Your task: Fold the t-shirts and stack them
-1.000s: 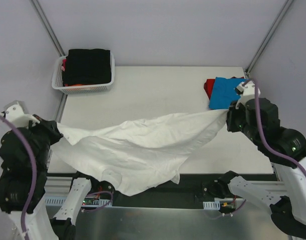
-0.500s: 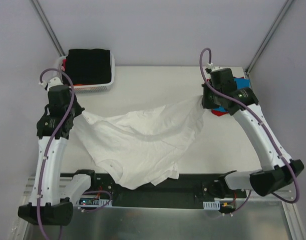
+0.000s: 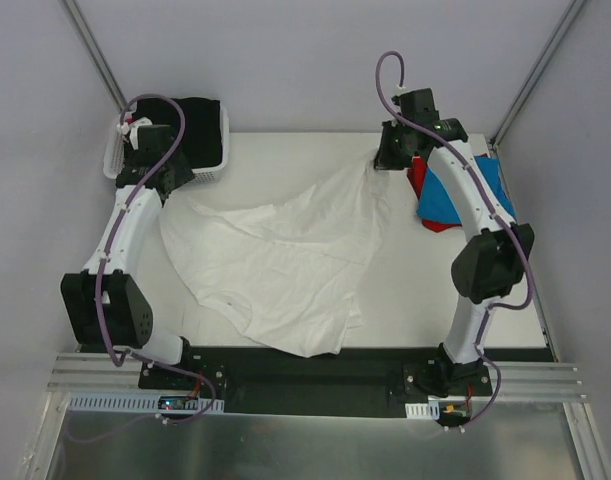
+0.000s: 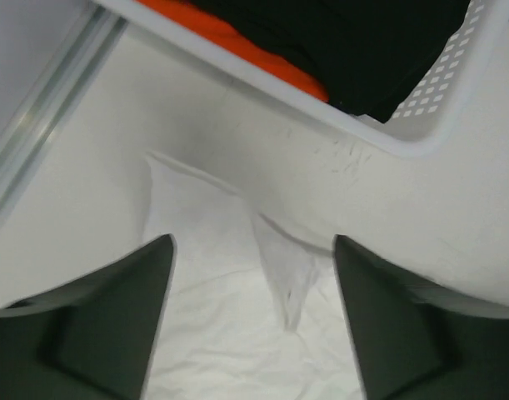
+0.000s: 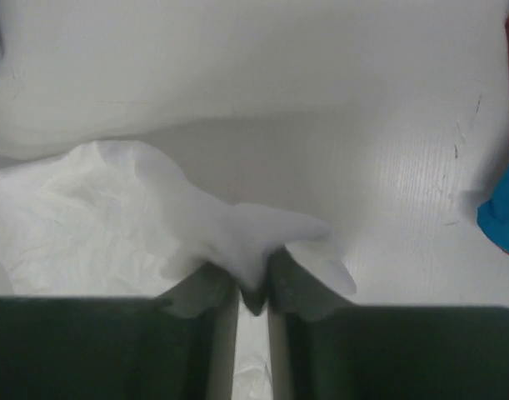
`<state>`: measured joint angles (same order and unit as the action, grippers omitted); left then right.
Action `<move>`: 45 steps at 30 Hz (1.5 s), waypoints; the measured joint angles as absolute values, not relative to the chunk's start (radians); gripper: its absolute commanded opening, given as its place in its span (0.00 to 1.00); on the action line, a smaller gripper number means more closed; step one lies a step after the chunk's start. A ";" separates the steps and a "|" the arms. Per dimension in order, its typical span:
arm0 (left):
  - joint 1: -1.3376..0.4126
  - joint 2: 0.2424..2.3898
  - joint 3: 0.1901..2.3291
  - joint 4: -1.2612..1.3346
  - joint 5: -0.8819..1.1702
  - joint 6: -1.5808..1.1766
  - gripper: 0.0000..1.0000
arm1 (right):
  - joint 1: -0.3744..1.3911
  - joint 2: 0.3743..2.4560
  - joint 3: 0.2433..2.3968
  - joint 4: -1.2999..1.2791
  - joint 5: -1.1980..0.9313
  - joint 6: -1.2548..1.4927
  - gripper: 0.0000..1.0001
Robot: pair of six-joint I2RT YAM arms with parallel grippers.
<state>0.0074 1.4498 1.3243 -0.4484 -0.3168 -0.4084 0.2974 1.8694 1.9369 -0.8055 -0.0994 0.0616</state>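
Left claw (image 4: 252, 250) hangs with its two dark fingers (image 4: 112, 317) spread wide and nothing caught between them. Directly beneath it a corner of the white t-shirt (image 3: 275, 260) lies on the table (image 3: 285, 160), and a small ridge of the cloth shows in the gap, ungripped. Just ahead of this claw stands the white lattice basket (image 4: 387, 137). It holds a black t-shirt (image 4: 346, 42), with an orange t-shirt (image 4: 237, 42) showing at its edge.

Right claw (image 5: 254, 287) has its fingers pressed almost together, pinching a peak of the white cloth that rises from the table into the grip. Close to this claw's right side lies the blue t-shirt (image 3: 443, 198), resting on the red t-shirt (image 3: 417, 176), both near the table's right edge.

From above, the white shirt runs rumpled between the two claws. From the right claw its far corner is drawn up, while from the left claw (image 3: 170, 180) its other far corner sits flat. The rest spreads back toward the arm bases, neck opening near the table's near edge. The right claw (image 3: 385, 160) is well apart from the basket.
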 measured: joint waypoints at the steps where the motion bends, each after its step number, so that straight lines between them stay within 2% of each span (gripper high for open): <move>1: 0.007 1.489 1.354 -0.439 -0.316 -0.406 0.99 | 0.294 1.912 1.971 -0.802 -0.113 0.068 0.54; 3: 0.008 1.557 1.406 -0.424 -0.315 -0.407 0.99 | 0.290 1.975 2.014 -0.793 -0.137 0.080 0.69; 8: 0.008 1.635 1.495 -0.416 -0.297 -0.407 0.99 | 0.279 2.073 2.033 -0.791 -0.202 0.099 0.75; 12: 0.008 1.626 1.514 -0.408 -0.254 -0.407 0.99 | 0.270 2.087 2.031 -0.791 -0.238 0.113 0.75; 15: 0.007 1.592 1.486 -0.398 -0.217 -0.408 0.80 | 0.266 2.051 1.977 -0.764 -0.271 0.127 0.73; 16: 0.001 1.555 1.445 -0.389 -0.199 -0.408 0.67 | 0.266 2.017 1.919 -0.746 -0.286 0.135 0.72; 18: -0.010 1.491 1.380 -0.395 -0.174 -0.415 0.63 | 0.268 1.953 1.822 -0.738 -0.304 0.146 0.71; 27: -0.107 1.301 1.096 -0.441 -0.043 -0.459 0.66 | 0.353 1.700 1.463 -0.744 -0.328 0.129 0.70; 34: -0.108 1.298 0.959 -0.480 0.074 -0.480 0.65 | 0.355 1.724 1.372 -0.711 -0.342 0.115 0.67; 45: -0.108 1.295 0.918 -0.501 0.187 -0.506 0.65 | 0.416 1.732 1.299 -0.676 -0.399 0.114 0.66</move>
